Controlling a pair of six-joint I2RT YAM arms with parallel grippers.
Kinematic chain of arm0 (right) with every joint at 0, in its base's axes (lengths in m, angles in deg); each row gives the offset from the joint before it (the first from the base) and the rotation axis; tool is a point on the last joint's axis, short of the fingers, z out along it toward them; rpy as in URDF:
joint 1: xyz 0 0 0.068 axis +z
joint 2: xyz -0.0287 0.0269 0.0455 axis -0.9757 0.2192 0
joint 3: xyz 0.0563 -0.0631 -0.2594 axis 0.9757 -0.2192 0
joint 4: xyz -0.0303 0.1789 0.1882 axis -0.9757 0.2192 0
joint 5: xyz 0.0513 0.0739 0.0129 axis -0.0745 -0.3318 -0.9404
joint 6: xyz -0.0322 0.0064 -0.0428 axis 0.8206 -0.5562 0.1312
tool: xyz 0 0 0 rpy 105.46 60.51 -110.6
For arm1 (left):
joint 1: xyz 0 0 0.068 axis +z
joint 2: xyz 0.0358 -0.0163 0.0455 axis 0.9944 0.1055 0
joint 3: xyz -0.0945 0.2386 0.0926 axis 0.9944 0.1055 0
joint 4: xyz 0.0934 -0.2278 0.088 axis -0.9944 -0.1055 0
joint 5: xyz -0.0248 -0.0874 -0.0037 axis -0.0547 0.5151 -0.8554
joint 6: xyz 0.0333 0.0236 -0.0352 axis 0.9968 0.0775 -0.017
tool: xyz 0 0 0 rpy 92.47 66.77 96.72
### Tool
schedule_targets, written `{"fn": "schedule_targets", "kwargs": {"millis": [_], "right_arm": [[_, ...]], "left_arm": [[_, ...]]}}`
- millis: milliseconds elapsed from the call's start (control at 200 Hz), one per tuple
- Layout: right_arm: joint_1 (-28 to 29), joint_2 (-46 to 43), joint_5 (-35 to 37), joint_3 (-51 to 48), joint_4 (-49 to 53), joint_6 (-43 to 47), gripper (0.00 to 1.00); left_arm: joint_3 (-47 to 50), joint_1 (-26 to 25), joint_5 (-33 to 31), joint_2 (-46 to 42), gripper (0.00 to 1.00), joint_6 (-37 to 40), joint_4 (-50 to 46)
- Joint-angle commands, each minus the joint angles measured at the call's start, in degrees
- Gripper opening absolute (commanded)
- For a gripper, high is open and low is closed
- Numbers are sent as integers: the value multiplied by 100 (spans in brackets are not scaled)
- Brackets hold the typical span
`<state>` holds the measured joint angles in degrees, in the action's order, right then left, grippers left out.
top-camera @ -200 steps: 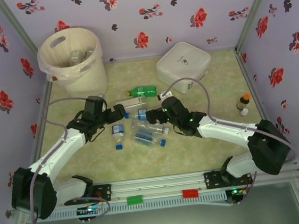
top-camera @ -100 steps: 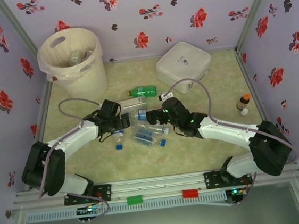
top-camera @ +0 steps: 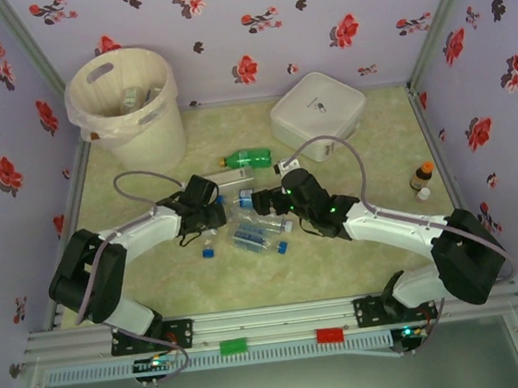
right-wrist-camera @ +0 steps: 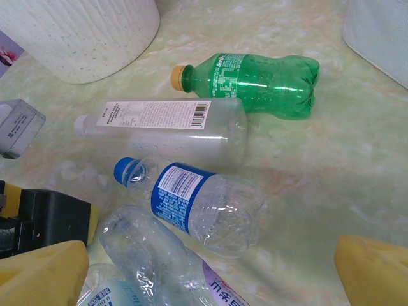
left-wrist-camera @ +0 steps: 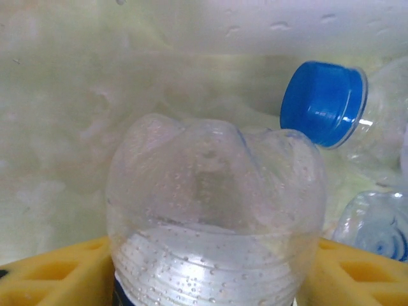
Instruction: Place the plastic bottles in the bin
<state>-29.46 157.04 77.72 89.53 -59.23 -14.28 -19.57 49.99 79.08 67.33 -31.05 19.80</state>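
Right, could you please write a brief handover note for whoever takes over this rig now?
Left tool: closing on a clear bottle beside the pile of bottles.
Right tool: open, above that pile.
Done: a few bottles lie in the bin.
Left: the one being grasped, the pile and the green bottle go to the bin.

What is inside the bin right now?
A couple of bottles lie in the bin, seen from above; anything beneath them is covered, so the count is unclear.
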Motion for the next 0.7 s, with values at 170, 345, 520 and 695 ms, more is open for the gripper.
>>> {"fn": "schedule_targets", "kwargs": {"millis": [170,345,520,695], "right_arm": [[-22,-90,208,86,226,289,100],[-17,-193,427,42,253,342,100],[-26,-261,573,5,234,310,99],[-26,-350,628,-60,185,215,100]], "left_arm": [[101,-42,-274,-403,43,-10,11],[33,-29,-539,-1006,40,109,-64],[-427,174,-529,-1497,39,519,-52],[-1465,462,-349,-1554,37,1284,53]]}}
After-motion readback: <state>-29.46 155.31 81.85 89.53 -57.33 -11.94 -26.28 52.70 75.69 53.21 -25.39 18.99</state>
